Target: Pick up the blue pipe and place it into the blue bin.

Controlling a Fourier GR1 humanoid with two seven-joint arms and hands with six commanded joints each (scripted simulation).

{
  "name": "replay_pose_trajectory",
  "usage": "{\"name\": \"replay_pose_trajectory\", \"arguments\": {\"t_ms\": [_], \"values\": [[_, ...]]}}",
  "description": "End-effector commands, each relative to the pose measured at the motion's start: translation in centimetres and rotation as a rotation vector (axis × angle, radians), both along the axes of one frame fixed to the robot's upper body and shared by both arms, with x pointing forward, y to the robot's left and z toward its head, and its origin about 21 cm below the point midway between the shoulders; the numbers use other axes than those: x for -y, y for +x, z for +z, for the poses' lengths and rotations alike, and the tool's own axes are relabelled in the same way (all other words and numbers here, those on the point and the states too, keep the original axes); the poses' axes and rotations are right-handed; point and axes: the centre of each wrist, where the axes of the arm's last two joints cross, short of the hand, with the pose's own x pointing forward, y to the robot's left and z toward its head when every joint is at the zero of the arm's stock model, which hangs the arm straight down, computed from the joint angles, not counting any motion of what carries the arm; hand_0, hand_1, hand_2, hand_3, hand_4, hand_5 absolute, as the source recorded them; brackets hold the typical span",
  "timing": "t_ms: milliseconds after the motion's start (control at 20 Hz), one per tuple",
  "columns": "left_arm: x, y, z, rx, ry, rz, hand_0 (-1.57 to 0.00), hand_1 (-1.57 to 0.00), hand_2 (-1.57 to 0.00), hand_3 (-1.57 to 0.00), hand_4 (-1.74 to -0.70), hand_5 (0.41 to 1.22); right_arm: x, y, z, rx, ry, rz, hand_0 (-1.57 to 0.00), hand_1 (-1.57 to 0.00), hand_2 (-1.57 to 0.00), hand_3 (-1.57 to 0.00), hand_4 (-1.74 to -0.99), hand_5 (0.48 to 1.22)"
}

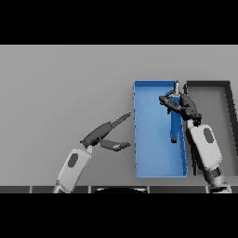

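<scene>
A blue pipe (175, 122) with a grey tip lies lengthwise along the right inner side of the blue bin (151, 158). My right hand (182, 105) is over the pipe's upper part, its fingers curled round it near the grey end. The pipe's lower end points toward the bin's front. Whether the pipe rests on the bin floor or hangs just above it I cannot tell. My left hand (103, 135) is over the table left of the bin, fingers straight and thumb spread, holding nothing.
A dark grey bin (228, 100) stands right of the blue bin, touching or nearly touching its right wall. My right forearm (206, 148) crosses the edge between the two bins. Bare grey table (60, 93) stretches to the left and back.
</scene>
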Motion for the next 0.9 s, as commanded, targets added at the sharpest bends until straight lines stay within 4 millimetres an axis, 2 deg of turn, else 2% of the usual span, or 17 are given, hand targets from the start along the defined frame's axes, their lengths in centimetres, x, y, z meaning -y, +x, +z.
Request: {"name": "replay_pose_trajectory", "arguments": {"t_ms": [0, 50, 150, 200, 300, 350, 450, 600, 850], "values": [[-0.2, -0.2, -0.4, 0.001, 0.008, 0.002, 0.0, 0.0, 0.0, 0.0, -0.92, 0.489, 0.1, 0.1, -0.1, -0.039, 0.015, -0.016, -1.57, -1.57, -1.57, -0.41, -1.677, 1.171], [0.0, -0.2, -0.2, -0.001, 0.004, 0.001, 0.0, 0.0, 0.0, 0.0, -0.92, 0.491, -0.1, 0.1, 0.0, -0.073, 0.015, -0.04, -1.57, -1.57, -1.52, -0.45, -1.626, 1.161], [-0.2, -0.3, -0.4, -0.002, 0.003, 0.003, 0.0, 0.0, 0.0, 0.0, -0.92, 0.493, -0.1, 0.1, 0.3, -0.123, 0.014, -0.063, -1.08, -1.03, -0.99, -0.29, -1.469, 1.148], [-0.4, -0.2, -0.5, -0.007, 0.011, 0.008, 0.0, 0.0, 0.0, 0.0, -0.92, 0.493, -0.1, 0.2, 0.6, -0.138, 0.008, -0.079, -0.87, -0.82, -0.79, -0.23, -1.405, 1.137], [0.0, -0.2, -0.5, -0.008, 0.004, 0.003, 0.0, 0.0, 0.0, 0.0, -0.93, 0.494, -0.2, 0.0, 1.2, -0.154, -0.045, -0.041, -0.55, -0.52, -0.5, -0.15, -1.339, 1.108], [-0.1, -0.1, -0.4, -0.006, 0.002, 0.001, 0.0, 0.0, 0.0, 0.0, -0.93, 0.494, -0.4, -0.1, 1.4, -0.145, -0.092, 0.009, -0.44, -0.42, -0.4, -0.12, -1.307, 1.068], [-0.2, -0.3, -0.5, -0.002, -0.003, 0.0, 0.0, 0.0, 0.0, 0.0, -0.93, 0.494, -0.5, -0.3, 1.7, -0.128, -0.226, 0.09, -0.28, -0.27, -0.26, -0.08, -1.25, 0.962], [0.0, -0.1, -0.5, -0.014, 0.008, 0.007, 0.0, 0.0, 0.0, 0.0, -0.93, 0.496, -1.1, -0.6, 1.5, -0.148, -0.325, 0.193, -0.14, -0.14, -0.13, -0.04, -1.205, 0.837], [-0.2, -0.4, -0.6, -0.013, -0.004, -0.002, 0.0, 0.0, 0.0, 0.0, -0.93, 0.496, -0.9, -0.8, 1.5, -0.171, -0.384, 0.245, -0.05, -0.04, -0.04, -0.01, -1.125, 0.747]]}}
